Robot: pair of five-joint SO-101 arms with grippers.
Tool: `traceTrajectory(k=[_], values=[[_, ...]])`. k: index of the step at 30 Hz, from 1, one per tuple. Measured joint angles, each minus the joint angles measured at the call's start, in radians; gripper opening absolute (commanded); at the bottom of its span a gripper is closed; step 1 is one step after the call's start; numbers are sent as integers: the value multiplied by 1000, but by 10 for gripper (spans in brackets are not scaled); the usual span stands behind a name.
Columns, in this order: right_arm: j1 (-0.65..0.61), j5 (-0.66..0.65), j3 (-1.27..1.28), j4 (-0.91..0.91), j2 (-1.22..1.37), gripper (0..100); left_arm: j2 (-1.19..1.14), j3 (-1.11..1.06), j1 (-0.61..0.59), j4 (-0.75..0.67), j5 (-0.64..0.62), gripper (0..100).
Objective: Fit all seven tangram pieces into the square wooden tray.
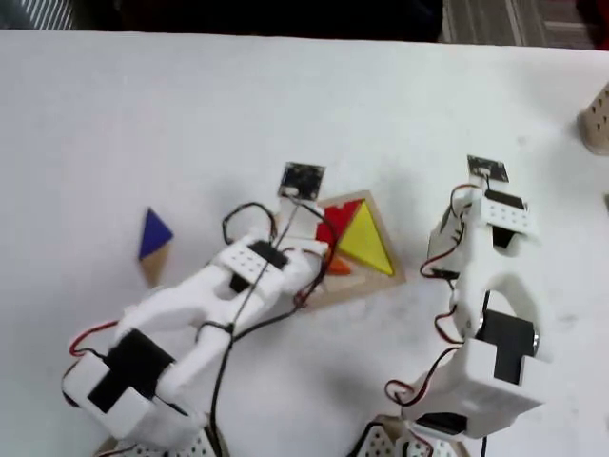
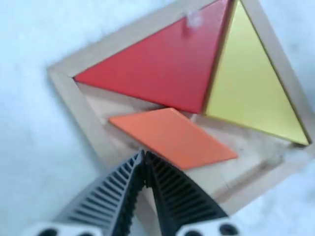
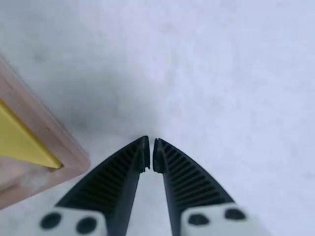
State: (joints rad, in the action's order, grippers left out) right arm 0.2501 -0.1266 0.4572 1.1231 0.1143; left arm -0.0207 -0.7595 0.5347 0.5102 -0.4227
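The square wooden tray [image 1: 388,267] lies mid-table and holds a red triangle [image 1: 331,226], a yellow triangle [image 1: 364,240] and an orange parallelogram [image 1: 337,268]. In the left wrist view the red triangle [image 2: 162,64], yellow triangle [image 2: 248,88] and orange parallelogram [image 2: 172,137] lie inside the tray [image 2: 74,103]. My left gripper [image 2: 145,158] hangs shut and empty just over the tray's edge, near the orange piece. My right gripper [image 3: 150,150] is shut over bare table beside a tray corner [image 3: 44,142]. A blue triangle [image 1: 153,232] and a wood-coloured piece [image 1: 153,269] lie far left.
The left arm [image 1: 219,295] stretches from the front left toward the tray. The right arm [image 1: 490,314] stands folded at the right. A perforated wooden object [image 1: 597,119] sits at the right edge. White tabletop spreads behind the tray.
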Motion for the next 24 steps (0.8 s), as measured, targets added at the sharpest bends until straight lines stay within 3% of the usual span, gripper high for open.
traceTrajectory(k=[13,20,24], values=[[0,0,0,0,0,18,26,0,-49,-64,-2,22],[0,0,0,0,0,18,133,0,126,-64,-2,22],[0,0,0,0,0,18,114,-2,180,-150,-2,21]])
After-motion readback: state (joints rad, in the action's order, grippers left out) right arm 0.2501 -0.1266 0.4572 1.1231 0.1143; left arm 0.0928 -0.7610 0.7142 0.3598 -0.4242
